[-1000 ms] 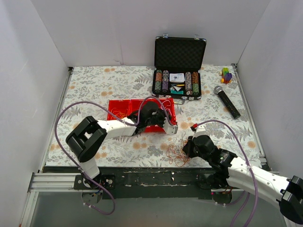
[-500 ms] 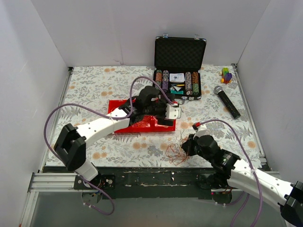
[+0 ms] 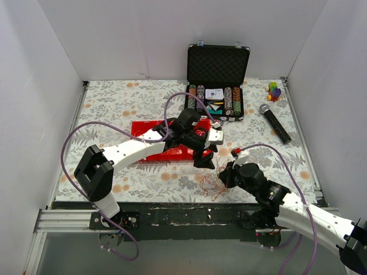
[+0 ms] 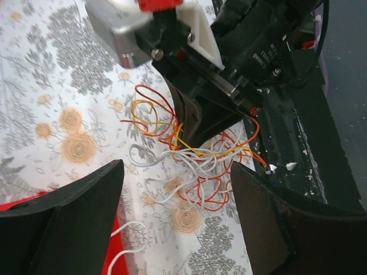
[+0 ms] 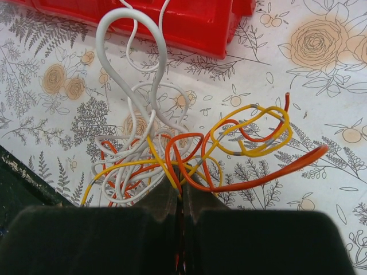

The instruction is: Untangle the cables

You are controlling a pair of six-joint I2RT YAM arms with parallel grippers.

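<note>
The cables (image 3: 210, 184) form a small clump of orange, yellow and white loops on the floral table near its front edge. In the right wrist view the cables (image 5: 172, 154) fan out from my right gripper (image 5: 179, 192), which is shut on orange and yellow strands. My right gripper (image 3: 225, 176) sits just right of the clump. My left gripper (image 3: 205, 156) hovers just behind the clump with its jaws wide apart. In the left wrist view the cables (image 4: 195, 163) lie below my left gripper (image 4: 176, 172), untouched by it. A white strand (image 5: 135, 34) runs up towards the red tray (image 5: 189, 17).
The red tray (image 3: 148, 130) lies left of centre, under my left arm. An open black case of poker chips (image 3: 217, 86) stands at the back, with a microphone (image 3: 274, 123) and small coloured blocks (image 3: 274, 90) to its right. The black front rail (image 3: 189, 215) borders the clump.
My left gripper opened over the red tray, then moved right and nearer, over the cable clump. My right gripper stayed shut on the strands, hardly moving.
</note>
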